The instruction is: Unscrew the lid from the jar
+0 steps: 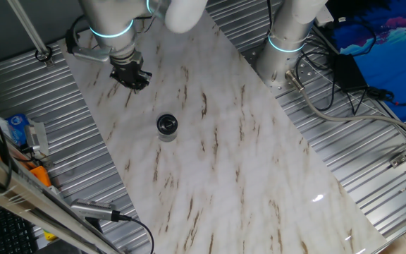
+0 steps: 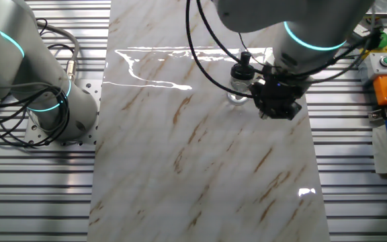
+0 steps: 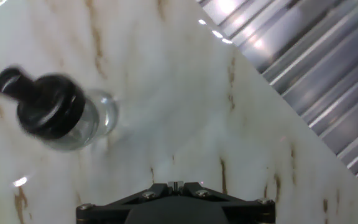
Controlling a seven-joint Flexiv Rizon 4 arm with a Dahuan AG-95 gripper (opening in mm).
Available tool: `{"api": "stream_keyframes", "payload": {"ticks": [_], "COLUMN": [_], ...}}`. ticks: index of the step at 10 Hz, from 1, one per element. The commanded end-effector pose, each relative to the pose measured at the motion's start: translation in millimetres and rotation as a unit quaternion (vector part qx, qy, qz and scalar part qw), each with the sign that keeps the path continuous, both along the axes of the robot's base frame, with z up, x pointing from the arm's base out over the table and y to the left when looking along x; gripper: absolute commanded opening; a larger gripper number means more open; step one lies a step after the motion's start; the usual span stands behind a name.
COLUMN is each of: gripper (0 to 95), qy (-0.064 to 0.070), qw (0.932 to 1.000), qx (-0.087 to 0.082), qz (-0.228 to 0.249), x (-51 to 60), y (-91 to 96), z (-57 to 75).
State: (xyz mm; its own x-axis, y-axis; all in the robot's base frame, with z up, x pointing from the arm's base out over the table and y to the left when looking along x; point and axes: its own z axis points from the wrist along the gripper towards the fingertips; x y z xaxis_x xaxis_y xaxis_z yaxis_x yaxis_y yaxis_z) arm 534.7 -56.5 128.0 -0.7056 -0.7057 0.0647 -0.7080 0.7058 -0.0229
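The jar (image 1: 166, 128) stands upright near the middle of the marbled surface (image 1: 245, 162), its clear body carrying the black lid (image 1: 166, 123) — still seated, so nothing has been unscrewed yet. In the hand view the lid (image 3: 47, 104) shows a small knob on top, with the glassy jar (image 3: 95, 118) below it; the picture is blurred, so finer detail of the cap's edge is lost.

The hand (image 1: 132, 75) hangs above the surface, apart from the jar and off to one side of it. It has hold of nothing. Its fingers are closed, though they are dark and small in one fixed view and seen from behind in the other (image 2: 279, 101).

The step in hand looks to be the approach. To do it well, the hand should first come directly over the lid, so that its turning axis runs through the cap's centre — an off-centre grip would likely drag the light jar around instead of loosening the thread. Then descend only to the cap's rim, fingers spread wider than the lid, and close on the cap, not the glass. Nothing visibly holds the jar down, so it may spin with the lid.
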Motion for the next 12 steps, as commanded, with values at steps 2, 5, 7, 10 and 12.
{"api": "stream_keyframes", "payload": {"ticks": [2,5,7,10,12], "gripper": [0.0,0.0,0.0,0.0,0.0], "qy": [-0.01,-0.007,-0.007,-0.01,-0.009], "qw": [0.9999,0.9993,0.9983,0.999,0.9988], "qx": [-0.002,0.01,0.021,0.018,0.018], "qz": [-0.004,0.036,0.054,0.039,0.044], "x": [2.1,38.3,56.8,61.6,62.2], "y": [-7.0,-59.9,-88.5,-97.2,-96.6], "z": [2.2,-0.9,-7.2,-14.3,-14.9]}}
